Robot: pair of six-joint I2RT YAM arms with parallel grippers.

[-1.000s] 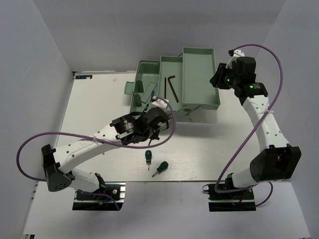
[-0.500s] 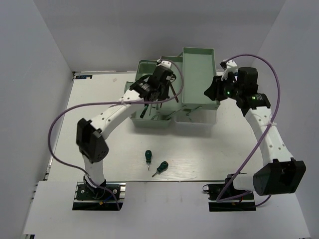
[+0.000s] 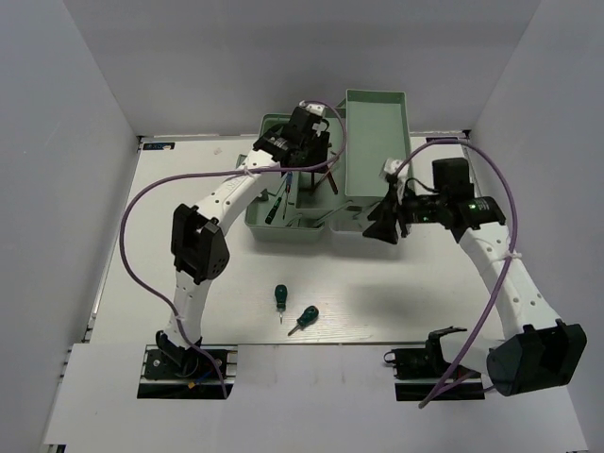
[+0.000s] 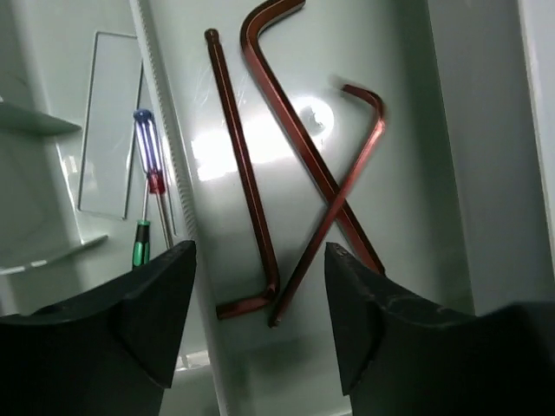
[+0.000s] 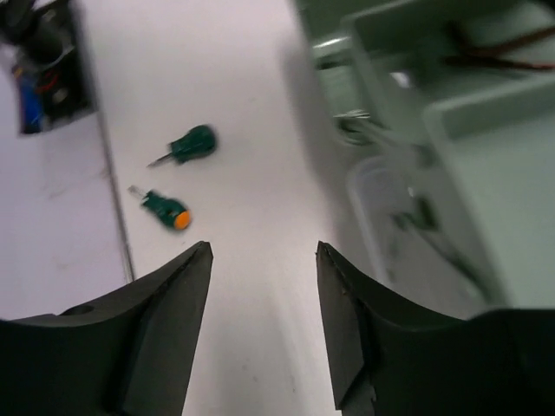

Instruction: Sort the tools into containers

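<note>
Three reddish-brown hex keys (image 4: pixel 247 182) lie loose in a pale green toolbox tray (image 4: pixel 425 173), two of them crossed. My left gripper (image 4: pixel 260 260) hangs open just above them with nothing between its fingers; from the top it sits over the toolbox's middle tray (image 3: pixel 316 170). A blue-handled precision screwdriver (image 4: pixel 146 139) and a green-tipped one (image 4: pixel 140 244) lie in the lower compartment beside that tray. Two stubby green-handled screwdrivers (image 3: pixel 280 296) (image 3: pixel 304 318) rest on the table. My right gripper (image 3: pixel 379 226) is open and empty by the toolbox's front right corner, with both stubby screwdrivers (image 5: pixel 191 143) (image 5: pixel 165 208) ahead of it.
The toolbox (image 3: pixel 377 123) stands at the back centre with its trays fanned out and a translucent lid part (image 3: pixel 377 231) at the front right. White walls close in the table on the left, right and back. Purple cables loop off both arms.
My left arm swung from the table up over the toolbox tray and its jaws opened; three hex keys now lie there. My right arm came down from the toolbox's far right to its front.
</note>
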